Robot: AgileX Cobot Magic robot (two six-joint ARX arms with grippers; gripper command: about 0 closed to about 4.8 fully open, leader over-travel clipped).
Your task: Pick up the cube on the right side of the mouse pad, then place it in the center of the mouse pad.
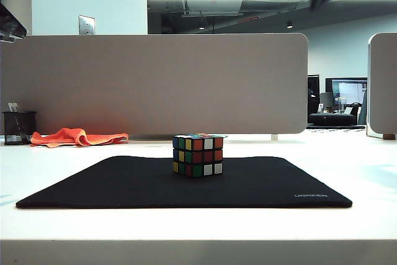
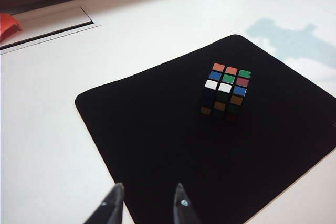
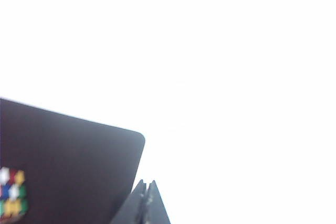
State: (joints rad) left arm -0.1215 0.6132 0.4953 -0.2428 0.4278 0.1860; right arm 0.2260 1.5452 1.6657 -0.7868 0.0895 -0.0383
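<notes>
The cube (image 1: 198, 154), a black 3x3 puzzle with coloured stickers, rests near the middle of the black mouse pad (image 1: 111, 184). In the left wrist view the cube (image 2: 226, 91) stands alone on the mouse pad (image 2: 157, 129), well beyond my left gripper (image 2: 148, 187), which is open and empty over the pad's edge. My right gripper (image 3: 146, 183) is shut on nothing, hovering beside a rounded corner of the mouse pad (image 3: 68, 150); the cube (image 3: 11, 191) shows at the picture's edge, apart from it. Both grippers show at the top of the exterior view.
An orange cloth (image 1: 77, 136) and a black mesh pen cup (image 1: 18, 127) sit at the back left against the grey partition (image 1: 155, 82). White desk (image 1: 360, 166) surrounds the pad. A recessed cable flap (image 2: 47, 24) lies in the desk beyond the pad.
</notes>
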